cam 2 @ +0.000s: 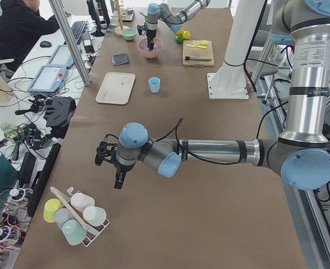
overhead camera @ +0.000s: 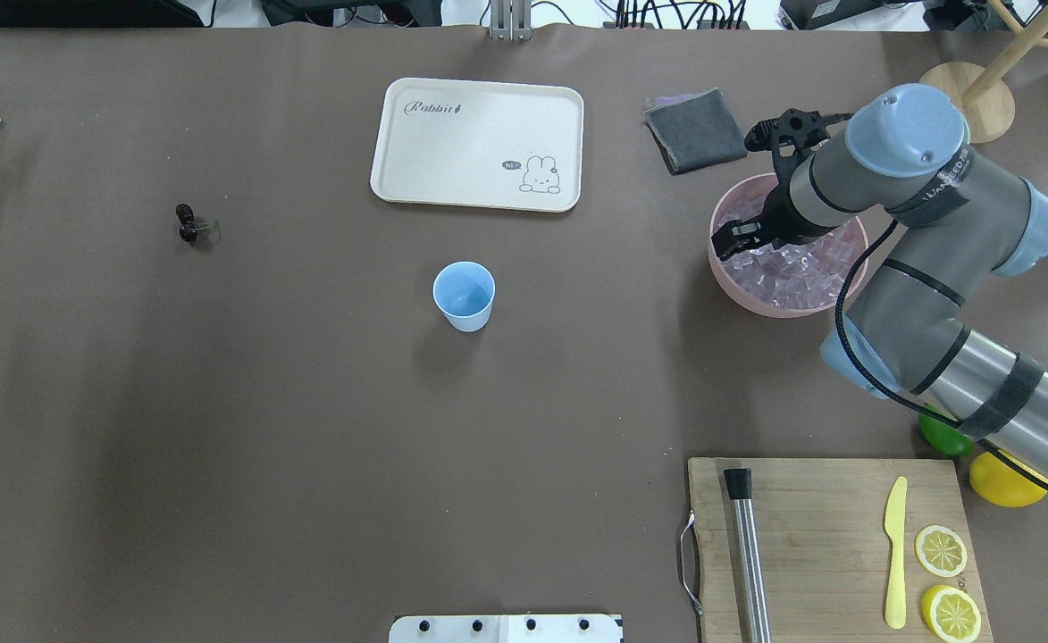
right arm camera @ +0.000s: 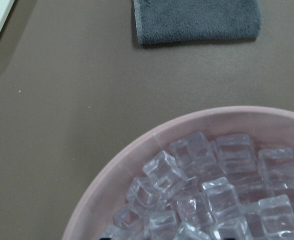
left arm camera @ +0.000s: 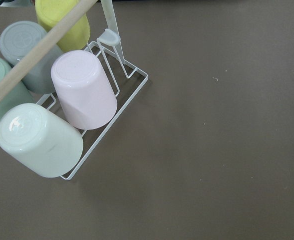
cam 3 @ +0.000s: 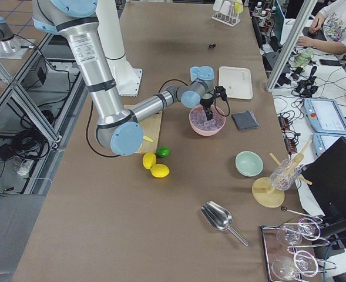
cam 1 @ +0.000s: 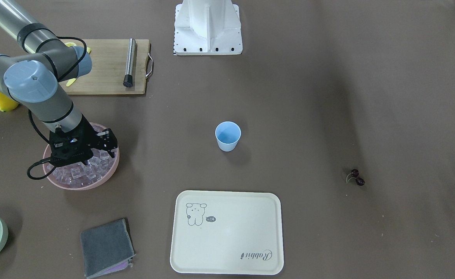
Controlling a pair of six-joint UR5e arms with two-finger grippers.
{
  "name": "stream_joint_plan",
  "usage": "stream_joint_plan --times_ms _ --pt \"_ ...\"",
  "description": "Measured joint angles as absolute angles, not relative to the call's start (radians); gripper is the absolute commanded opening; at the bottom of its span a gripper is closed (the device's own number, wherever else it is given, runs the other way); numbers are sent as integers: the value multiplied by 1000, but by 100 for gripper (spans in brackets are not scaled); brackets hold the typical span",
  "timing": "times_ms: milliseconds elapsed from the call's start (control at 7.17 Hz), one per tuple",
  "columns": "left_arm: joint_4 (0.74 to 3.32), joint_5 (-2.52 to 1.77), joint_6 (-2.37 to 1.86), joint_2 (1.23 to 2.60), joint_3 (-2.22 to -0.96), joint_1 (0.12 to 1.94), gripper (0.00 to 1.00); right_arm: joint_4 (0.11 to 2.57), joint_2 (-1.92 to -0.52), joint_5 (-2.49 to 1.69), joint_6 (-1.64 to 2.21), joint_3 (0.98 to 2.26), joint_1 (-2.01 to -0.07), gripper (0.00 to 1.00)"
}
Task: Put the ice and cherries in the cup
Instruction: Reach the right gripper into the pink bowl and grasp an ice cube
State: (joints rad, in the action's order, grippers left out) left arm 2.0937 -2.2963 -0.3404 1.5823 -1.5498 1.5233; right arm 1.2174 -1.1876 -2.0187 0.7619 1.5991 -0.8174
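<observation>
The light blue cup [cam 1: 227, 135] stands upright and looks empty at the table's middle [overhead camera: 464, 296]. The ice [overhead camera: 787, 272] fills a pink bowl [cam 1: 95, 184], shown close in the right wrist view [right arm camera: 211, 200]. My right gripper [cam 1: 80, 159] hangs low over this ice, and its dark tips stand apart at the wrist view's bottom edge, so it looks open. The cherries [cam 1: 356, 177] lie alone far on my left [overhead camera: 188, 222]. My left gripper [cam 2: 111, 168] hovers at the table's far left end; I cannot tell whether it is open or shut.
A cream tray [overhead camera: 479, 143] lies beyond the cup. A grey cloth [overhead camera: 693, 129] lies beside the pink bowl [overhead camera: 738, 295]. A cutting board [overhead camera: 827, 536] holds a metal muddler, a knife and lemon slices. A rack of upturned cups [left arm camera: 82, 100] stands below my left wrist.
</observation>
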Motion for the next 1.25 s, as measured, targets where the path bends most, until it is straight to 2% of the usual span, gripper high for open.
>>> stream_joint_plan --times_ms 139,418,837,1255 --pt "2095 -2296 -341 1579 -1550 1523 98 1217 -1188 -2019 764 1599 -812 55" --pt "2097 -2296 -340 1576 -1550 1523 98 1216 -1191 -2019 767 1601 -808 42" --pt "2097 -2296 -341 1575 -1550 1523 98 1215 -1197 -2019 766 1608 -807 34" --pt "2097 -2296 -341 1578 -1551 1523 98 1216 -1197 -2023 765 1620 -810 16"
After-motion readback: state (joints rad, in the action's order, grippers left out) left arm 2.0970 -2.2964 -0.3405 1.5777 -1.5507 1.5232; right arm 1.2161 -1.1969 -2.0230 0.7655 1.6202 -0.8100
